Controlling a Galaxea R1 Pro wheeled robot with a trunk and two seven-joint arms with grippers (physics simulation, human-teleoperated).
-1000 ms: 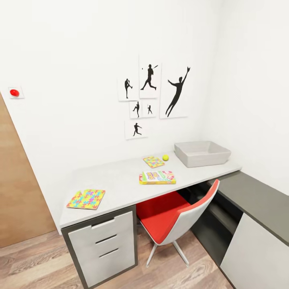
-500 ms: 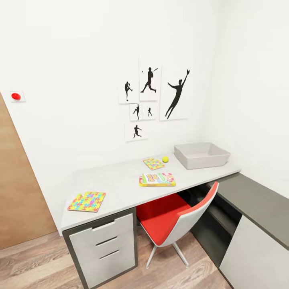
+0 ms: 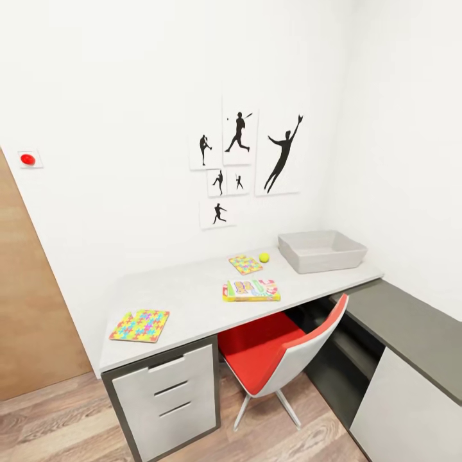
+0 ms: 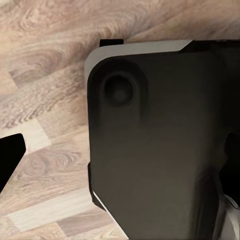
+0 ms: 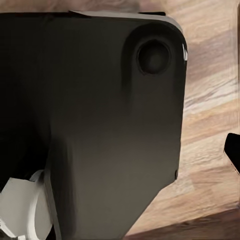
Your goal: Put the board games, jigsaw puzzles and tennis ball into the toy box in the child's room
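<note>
The long light grey table (image 3: 186,292) stands against the white wall. On its right end sits the light grey toy box (image 3: 322,251), which looks empty. Left of it lie the small yellow-green tennis ball (image 3: 264,257) and the smaller jigsaw puzzle (image 3: 246,264). One board game (image 3: 251,289), a flat colourful box with yellow edges, lies nearer the front edge. The larger jigsaw puzzle (image 3: 140,325) lies at the table's left front corner. The bed is out of view. In each wrist view a single dark fingertip (image 4: 10,155) (image 5: 233,151) stands at the picture's edge over the wood floor, holding nothing.
A red-and-white chair (image 3: 282,346) is pushed under the table beside the white drawer unit (image 3: 167,391). A lower dark grey cabinet top (image 3: 410,327) runs along the right wall. A wooden door (image 3: 25,308) and a red wall button (image 3: 27,158) are at left. My dark base (image 4: 160,140) is below both wrists.
The whole head picture has shifted slightly downward, so the camera has moved. Nothing on the table has changed place.
</note>
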